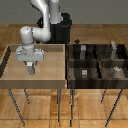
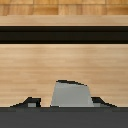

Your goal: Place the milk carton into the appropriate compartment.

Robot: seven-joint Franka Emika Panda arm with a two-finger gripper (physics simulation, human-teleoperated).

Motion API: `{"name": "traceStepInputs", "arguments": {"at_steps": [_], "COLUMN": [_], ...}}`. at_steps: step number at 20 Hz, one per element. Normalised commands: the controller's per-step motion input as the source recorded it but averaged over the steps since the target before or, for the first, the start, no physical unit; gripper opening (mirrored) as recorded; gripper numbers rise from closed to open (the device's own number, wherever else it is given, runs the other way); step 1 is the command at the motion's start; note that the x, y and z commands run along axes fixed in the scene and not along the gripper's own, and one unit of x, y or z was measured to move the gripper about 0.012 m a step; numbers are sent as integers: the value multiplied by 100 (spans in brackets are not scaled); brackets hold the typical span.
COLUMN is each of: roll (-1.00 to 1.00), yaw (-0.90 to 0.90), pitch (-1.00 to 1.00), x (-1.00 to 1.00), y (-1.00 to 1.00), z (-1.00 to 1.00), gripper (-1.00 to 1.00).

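Hanging over the light tan tray (image 1: 10, 70), the claw (image 1: 30, 68) is open around the milk carton (image 1: 30, 68), which shows as a small pale block between the fingers, still standing on the tray floor as far as the exterior view tells. The wrist view confirms it: the carton (image 2: 70, 94) stands between the two dark fingertips (image 2: 31, 102) with a clear gap on the left, its pale face tapering upward, bare tray boards behind it.

Handling, as a judgement: a small stiff box, probably light, with smooth flat faces that could slip or twist if the grip is loose. The open fingers stand at the two opposite side faces near the upper part, which suits a box taller than wide; whether it sits square between the pads I cannot tell.

Farther off, toward the exterior view's right, the dark striped bin (image 1: 98, 61) stands just beside the tray on its own table legs. Several of its four cells already hold small grey things; which compartment (image 1: 82, 72) suits the carton is hard to say from here.
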Motion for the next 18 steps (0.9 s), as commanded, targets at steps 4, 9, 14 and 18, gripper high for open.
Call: {"name": "traceStepInputs", "arguments": {"at_steps": [4,9,14,18], "roll": [0,0,0,0], "yaw": [0,0,0,0], "pitch": [0,0,0,0], "x": [0,0,0,0], "y": [0,0,0,0], "z": [0,60,100,100], "gripper": [-100,-100,-100,-100]}}
